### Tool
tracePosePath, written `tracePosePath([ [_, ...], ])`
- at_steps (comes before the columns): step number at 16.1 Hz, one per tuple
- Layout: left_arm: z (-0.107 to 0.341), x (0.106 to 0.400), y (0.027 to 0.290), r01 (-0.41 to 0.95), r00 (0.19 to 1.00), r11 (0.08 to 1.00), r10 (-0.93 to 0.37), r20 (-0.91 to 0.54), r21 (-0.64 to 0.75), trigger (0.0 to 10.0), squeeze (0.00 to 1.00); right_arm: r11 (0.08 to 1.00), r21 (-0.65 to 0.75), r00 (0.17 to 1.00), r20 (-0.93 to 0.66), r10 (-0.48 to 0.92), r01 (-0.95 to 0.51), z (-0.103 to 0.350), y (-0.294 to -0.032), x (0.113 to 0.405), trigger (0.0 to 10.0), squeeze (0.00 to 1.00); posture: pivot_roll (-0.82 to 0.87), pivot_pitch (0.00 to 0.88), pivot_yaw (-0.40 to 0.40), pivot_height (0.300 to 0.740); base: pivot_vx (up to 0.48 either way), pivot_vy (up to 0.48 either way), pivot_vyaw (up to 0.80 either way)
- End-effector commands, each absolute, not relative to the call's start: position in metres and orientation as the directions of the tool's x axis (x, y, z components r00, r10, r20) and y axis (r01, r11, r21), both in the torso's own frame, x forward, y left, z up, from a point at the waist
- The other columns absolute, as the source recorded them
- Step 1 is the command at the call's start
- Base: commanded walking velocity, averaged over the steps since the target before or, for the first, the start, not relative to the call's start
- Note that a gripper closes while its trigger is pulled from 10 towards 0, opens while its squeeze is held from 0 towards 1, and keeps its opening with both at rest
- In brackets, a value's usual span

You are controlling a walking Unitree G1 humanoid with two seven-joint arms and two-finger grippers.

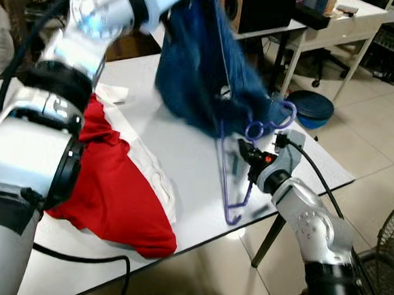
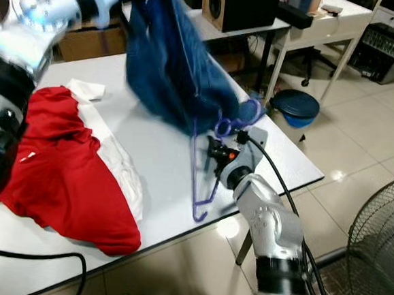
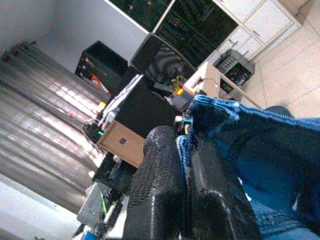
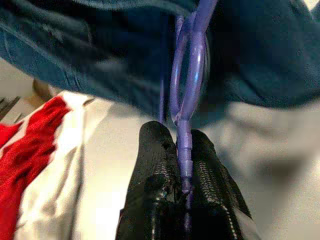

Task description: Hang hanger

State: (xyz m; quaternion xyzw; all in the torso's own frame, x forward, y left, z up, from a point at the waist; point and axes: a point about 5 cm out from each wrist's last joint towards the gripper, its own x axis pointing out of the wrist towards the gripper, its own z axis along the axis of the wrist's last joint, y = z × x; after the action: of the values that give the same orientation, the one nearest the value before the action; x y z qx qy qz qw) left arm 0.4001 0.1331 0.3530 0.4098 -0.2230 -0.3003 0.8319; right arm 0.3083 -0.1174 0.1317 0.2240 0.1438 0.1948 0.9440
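At about four o'clock from the middle of the white table (image 1: 182,167), close to its near-right edge, I have the right gripper (image 1: 245,153) clamped on the neck of the purple hanger (image 1: 229,191), so the frame hangs over the tabletop while its hook stays free. Further away, at twelve o'clock, my left gripper (image 3: 186,165) pinches the blue denim garment (image 1: 203,73) and holds it high, I think so the hanger can go inside. The red and white cloth (image 1: 112,182) fills nine o'clock; open floor lies at three o'clock.

white table (image 1: 182,167), tiled floor (image 1: 382,141), fan (image 2: 381,230)
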Motion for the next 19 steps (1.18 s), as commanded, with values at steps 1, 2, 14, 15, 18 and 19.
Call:
tracePosePath([
  [1,0.358,0.398,0.138,0.304,0.718,0.474,-0.684,0.128,0.826,0.0,0.0,0.801,0.478,0.853,-0.179,0.491,-0.361,0.134,-0.106,0.304,10.0,0.0,-0.17,0.0,0.087,0.74,0.0,0.0,0.0],
  [2,0.357,0.398,0.139,0.307,0.721,0.465,-0.683,0.115,0.831,0.0,0.0,0.791,0.475,0.844,-0.165,0.511,-0.386,0.137,-0.103,0.304,10.0,0.0,-0.16,0.0,0.081,0.74,0.0,0.0,0.0],
  [14,0.272,0.397,0.14,0.442,0.746,0.329,-0.652,-0.138,0.835,0.0,0.0,0.778,0.354,0.813,-0.079,0.577,-0.519,0.17,-0.106,0.268,10.0,0.0,-0.17,0.0,0.094,0.74,0.0,0.0,0.0],
  [15,0.261,0.395,0.142,0.451,0.749,0.316,-0.642,-0.161,0.835,0.0,0.0,0.808,0.356,0.842,-0.095,0.531,-0.47,0.17,-0.116,0.262,10.0,0.0,-0.17,0.0,0.095,0.74,0.0,0.0,0.0],
  [18,0.261,0.393,0.145,0.447,0.752,0.325,-0.641,-0.153,0.833,0.0,0.0,0.821,0.375,0.849,-0.14,0.509,-0.43,0.167,-0.123,0.254,10.0,0.0,-0.18,0.0,0.096,0.74,0.0,0.0,0.0],
  [19,0.26,0.391,0.147,0.442,0.755,0.303,-0.634,-0.167,0.844,0.0,0.0,0.828,0.357,0.841,-0.172,0.513,-0.432,0.167,-0.126,0.247,10.0,0.0,-0.17,0.0,0.095,0.74,0.0,0.0,0.0],
])
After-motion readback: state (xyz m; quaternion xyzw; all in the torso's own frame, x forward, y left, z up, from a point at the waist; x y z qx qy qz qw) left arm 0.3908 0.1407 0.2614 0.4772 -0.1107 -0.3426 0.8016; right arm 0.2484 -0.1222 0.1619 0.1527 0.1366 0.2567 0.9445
